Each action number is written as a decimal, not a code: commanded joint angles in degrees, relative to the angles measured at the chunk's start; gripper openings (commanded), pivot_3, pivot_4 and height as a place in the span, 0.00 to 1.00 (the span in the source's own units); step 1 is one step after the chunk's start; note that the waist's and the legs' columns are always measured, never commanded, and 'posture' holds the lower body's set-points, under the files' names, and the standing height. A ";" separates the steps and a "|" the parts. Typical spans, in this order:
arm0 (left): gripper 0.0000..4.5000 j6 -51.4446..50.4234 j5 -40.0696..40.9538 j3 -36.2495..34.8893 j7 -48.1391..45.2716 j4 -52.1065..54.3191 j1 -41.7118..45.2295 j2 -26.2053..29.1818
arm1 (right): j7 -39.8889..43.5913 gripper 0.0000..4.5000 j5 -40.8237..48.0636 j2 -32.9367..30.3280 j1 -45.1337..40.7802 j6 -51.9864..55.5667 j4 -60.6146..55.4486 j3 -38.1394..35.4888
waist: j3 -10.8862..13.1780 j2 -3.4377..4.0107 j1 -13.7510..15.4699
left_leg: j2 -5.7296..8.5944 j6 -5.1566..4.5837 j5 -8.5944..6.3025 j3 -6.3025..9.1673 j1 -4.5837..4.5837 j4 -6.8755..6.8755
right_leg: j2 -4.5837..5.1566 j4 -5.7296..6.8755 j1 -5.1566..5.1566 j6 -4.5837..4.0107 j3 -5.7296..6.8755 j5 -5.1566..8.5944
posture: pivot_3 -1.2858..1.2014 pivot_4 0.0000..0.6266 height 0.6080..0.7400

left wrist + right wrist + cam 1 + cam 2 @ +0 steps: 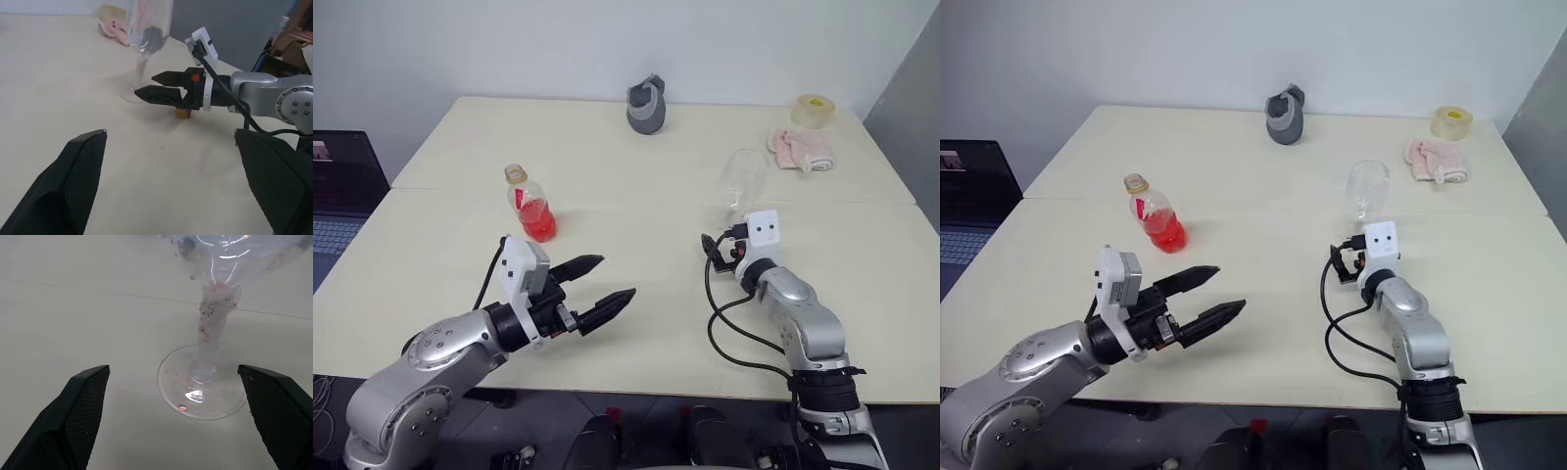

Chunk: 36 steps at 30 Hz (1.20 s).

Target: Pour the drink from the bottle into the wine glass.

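The bottle (pixel 530 206) stands upright on the table's left half, with the red-orange drink (pixel 539 222) filling its lower part. The wine glass (pixel 741 181) stands on the right half, its bowl holding no liquid. My left gripper (pixel 618 276) is open and level, hovering in front of the bottle and to its right, apart from it and pointing toward the glass. My right gripper (pixel 145 84) is open just short of the glass, low by its foot (pixel 203 389). In the right wrist view its fingers (pixel 83 406) stand wide on either side of the stem (pixel 213 328), not touching it.
A grey cup-like object (pixel 646 106) sits at the table's far edge. A pink cloth (pixel 801 149) and a tape roll (pixel 813 108) lie at the far right. A laptop (pixel 342 186) stands off the left side. A small orange object (pixel 183 113) lies under my right gripper.
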State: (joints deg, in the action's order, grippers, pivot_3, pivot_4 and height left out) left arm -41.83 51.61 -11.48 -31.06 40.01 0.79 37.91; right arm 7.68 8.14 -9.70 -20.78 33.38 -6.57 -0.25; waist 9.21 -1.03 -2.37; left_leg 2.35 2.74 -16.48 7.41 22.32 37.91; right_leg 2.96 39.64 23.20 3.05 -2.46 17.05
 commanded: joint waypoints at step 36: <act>1.00 3.12 -5.20 -2.89 -3.52 -5.20 0.10 1.15 | 5.36 0.04 -1.69 4.43 -13.95 -18.44 16.44 1.48 | 0.07 0.11 -1.17 | -0.06 0.12 0.07 0.00 -0.02 -0.06 | -0.06 0.03 0.04 -0.01 -0.03 0.00 | 0.52 0.24 1.00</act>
State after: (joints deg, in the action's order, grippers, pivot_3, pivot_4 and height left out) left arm -40.25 47.16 -11.70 -34.46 35.57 1.11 38.53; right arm 9.73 5.67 -5.10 -32.54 17.28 13.54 -0.29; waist 9.28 -0.92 -3.54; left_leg 2.27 2.86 -16.41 7.41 22.29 37.85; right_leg 2.88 39.68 23.24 3.03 -2.48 17.06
